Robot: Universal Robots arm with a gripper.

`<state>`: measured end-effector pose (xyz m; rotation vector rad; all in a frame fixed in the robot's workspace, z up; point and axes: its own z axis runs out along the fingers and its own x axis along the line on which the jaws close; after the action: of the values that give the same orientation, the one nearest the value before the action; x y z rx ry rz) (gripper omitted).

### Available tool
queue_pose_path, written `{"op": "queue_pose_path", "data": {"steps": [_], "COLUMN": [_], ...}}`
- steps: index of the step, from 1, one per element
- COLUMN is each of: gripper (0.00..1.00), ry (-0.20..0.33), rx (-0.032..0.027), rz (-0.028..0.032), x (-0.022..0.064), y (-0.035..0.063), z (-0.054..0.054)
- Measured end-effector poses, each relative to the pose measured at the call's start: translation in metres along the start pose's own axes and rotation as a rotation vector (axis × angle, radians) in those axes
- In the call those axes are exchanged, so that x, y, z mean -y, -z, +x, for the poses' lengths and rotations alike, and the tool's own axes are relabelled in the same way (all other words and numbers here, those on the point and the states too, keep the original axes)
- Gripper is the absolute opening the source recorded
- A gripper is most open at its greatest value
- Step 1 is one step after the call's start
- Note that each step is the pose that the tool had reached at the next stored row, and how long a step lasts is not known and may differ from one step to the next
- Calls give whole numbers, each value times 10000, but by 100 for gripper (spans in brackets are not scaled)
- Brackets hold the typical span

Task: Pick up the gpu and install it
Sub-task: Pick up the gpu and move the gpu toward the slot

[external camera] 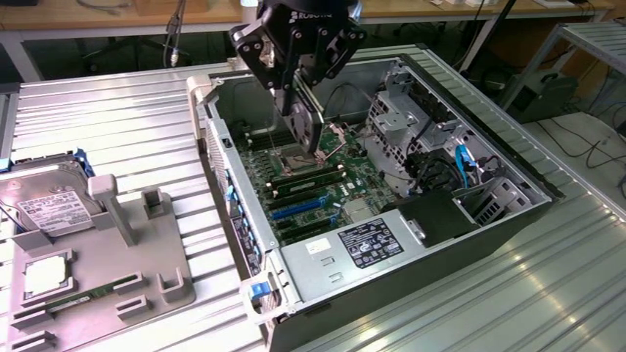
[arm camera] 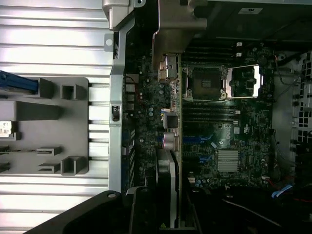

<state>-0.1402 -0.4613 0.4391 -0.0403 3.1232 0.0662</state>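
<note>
Grip: my gripper [external camera: 299,95] is narrowed onto the gpu [external camera: 307,128], pinching its upper edge.
Gpu position: held on edge, high over the motherboard [external camera: 313,183], about level with the open case's rim; not seated, I judge.
Handling: probably light, stiff and fragile; best held by the bare board edge, clear of components and contacts.
Writing: "ROBOTIQ" partly readable on my housing; power supply label [external camera: 367,246] and hard drive [external camera: 44,205] label too small to read.

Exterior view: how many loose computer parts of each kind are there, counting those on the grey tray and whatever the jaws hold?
hard drive: 1
memory stick: 1
square silver chip: 1
gpu, gripped in the jaws: 1
Total: 4
</note>
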Motion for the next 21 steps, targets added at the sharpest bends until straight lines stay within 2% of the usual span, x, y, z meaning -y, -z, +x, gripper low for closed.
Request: {"op": "queue_pose_path", "data": {"steps": [21], "gripper": [28], "ry": [0], "rx": [0], "rz": [0], "x": [11], "y": [-8], "z": [-439]}}
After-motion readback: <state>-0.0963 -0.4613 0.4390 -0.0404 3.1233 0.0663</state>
